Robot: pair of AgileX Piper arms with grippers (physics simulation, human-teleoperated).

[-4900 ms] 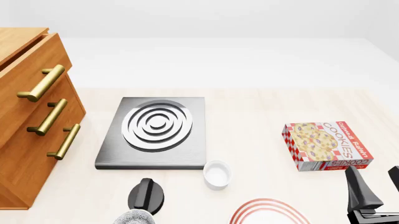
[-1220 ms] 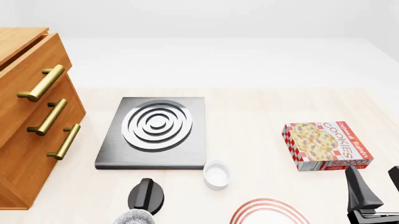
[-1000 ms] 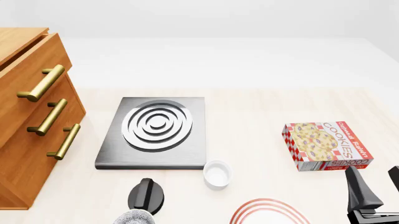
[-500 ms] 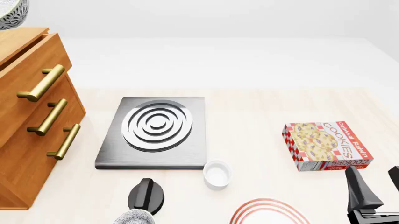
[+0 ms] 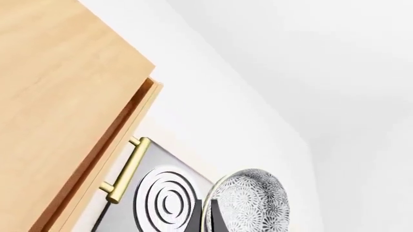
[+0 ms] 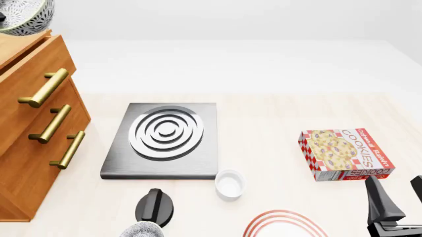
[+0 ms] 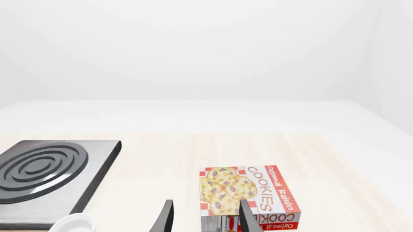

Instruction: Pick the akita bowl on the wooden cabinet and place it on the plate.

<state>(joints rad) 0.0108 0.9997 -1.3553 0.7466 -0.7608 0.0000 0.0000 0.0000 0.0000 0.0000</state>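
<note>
The akita bowl, speckled black and white, hangs in the air just above the wooden cabinet's top at the far left of the front view. In the left wrist view, my left gripper is shut on the akita bowl's rim, with the cabinet top beside it. The plate, white with red rings, lies at the near edge, partly cut off. My right gripper stands open and empty to the plate's right, also seen as the right gripper in its wrist view.
A grey stove plate with silver rings lies mid-table. A small white cup stands just in front of it. A cookies box lies at the right. A second speckled bowl and a black rounded object sit at the near edge.
The akita bowl has come into the front view's top-left corner and moved further right and down. The right arm has not moved.
</note>
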